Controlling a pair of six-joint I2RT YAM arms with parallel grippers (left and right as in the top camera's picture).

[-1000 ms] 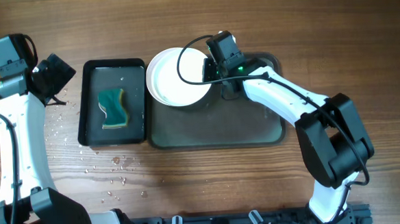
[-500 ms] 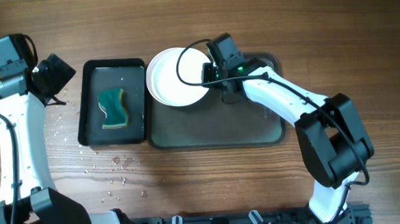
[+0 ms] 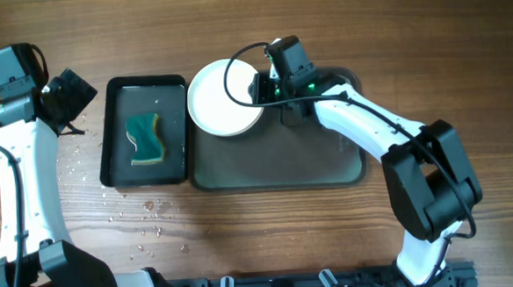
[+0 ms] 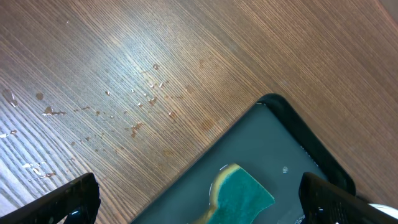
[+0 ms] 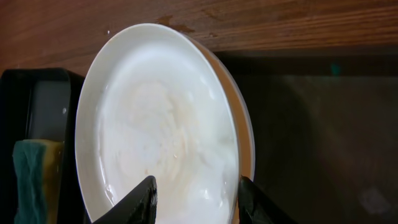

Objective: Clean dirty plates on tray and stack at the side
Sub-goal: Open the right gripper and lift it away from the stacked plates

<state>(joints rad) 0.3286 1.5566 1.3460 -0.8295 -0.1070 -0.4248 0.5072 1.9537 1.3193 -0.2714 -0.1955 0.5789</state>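
No legible text, label, brand mark, number or sign found. Surfaces checked: dirty plates (image 3: 222,106), tray (image 3: 275,163), black tray (image 3: 106,134), sponge (image 3: 145,139), arm housings. All are plain or too small to read.

Black tray (image 3: 106,134) just beside the left gripper (image 3: 68,96); green sponge (image 3: 145,139) lying in it (water droplets (image 3: 150,206) on the desk (image 3: 270,231) nearby).
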